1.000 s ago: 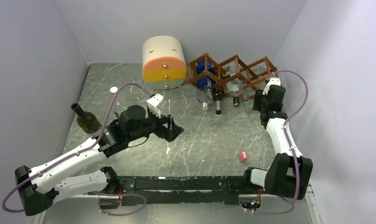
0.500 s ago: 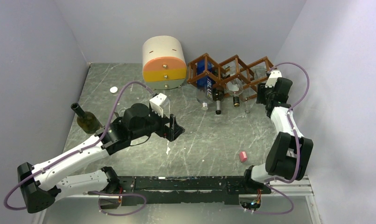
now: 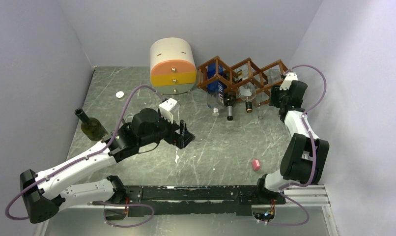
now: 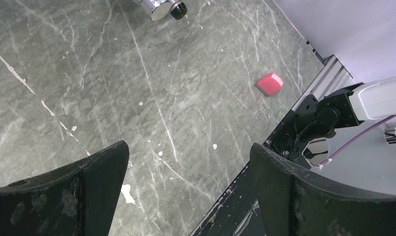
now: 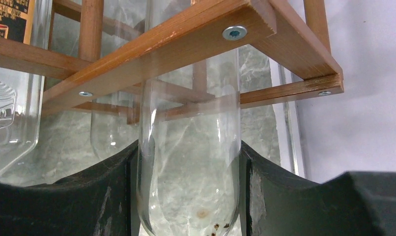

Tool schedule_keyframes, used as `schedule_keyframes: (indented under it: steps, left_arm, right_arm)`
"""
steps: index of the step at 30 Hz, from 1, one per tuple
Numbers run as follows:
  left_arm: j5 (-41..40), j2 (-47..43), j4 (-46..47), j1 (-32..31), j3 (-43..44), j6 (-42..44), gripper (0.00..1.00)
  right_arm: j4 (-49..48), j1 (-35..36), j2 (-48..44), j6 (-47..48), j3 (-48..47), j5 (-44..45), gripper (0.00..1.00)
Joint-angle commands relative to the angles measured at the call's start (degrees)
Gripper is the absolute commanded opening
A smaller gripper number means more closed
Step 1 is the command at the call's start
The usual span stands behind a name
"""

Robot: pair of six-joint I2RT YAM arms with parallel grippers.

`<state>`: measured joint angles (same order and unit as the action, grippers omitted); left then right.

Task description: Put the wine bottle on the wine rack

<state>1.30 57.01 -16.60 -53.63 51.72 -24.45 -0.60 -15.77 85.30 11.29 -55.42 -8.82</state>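
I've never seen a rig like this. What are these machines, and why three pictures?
Two white robot arms are bolted at the near edge of a marbled table. The wide picture looks down from above; the other two come from cameras on each wrist, with dark fingers in view. The left gripper hangs open over bare table, holding nothing. The right gripper grips a clear glass bottle at the wooden wine rack, which holds other bottles. Also there: a dark green bottle standing at the left, a cream-and-orange cabinet, a small pink block and a white disc.

Mid table [image 3: 220, 142] lies open; bottle necks [image 3: 230, 109] jut before the wine rack [image 3: 259, 74]; cabinet [image 3: 172, 66] flanks it.
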Motion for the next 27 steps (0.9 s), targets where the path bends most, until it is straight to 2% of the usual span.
schedule_keyframes:
  steps: [1,6,11,18,23,27]
  left_arm:
    - [0.3,0.0,-0.2,-0.3,1.8,-0.4,0.97]
    - [0.4,0.1,0.2,-0.3,1.4,-0.6,0.97]
    - [0.5,0.9,0.4,-0.3,1.5,-0.4,0.97]
    - [0.2,3.1,0.0,-0.3,2.8,0.4,0.97]
    - [0.2,3.8,0.4,-0.3,2.9,0.1,0.97]
    - [0.4,4.1,0.4,-0.3,3.1,0.2,0.97]
  right_arm:
    - [-10.4,0.5,-0.1,-3.5,0.9,-5.7,0.1]
    - [-11.7,0.5,1.0,-3.6,0.5,-4.7,0.14]
    - [-8.4,0.5,4.2,-3.7,-3.5,-3.4,0.21]
    - [-10.9,0.5,5.7,-5.7,-4.0,-3.0,0.35]
    - [-12.0,0.5,5.4,-5.8,-3.3,-1.7,0.57]
    - [-11.2,0.5,4.4,-4.5,-3.5,-2.4,0.84]
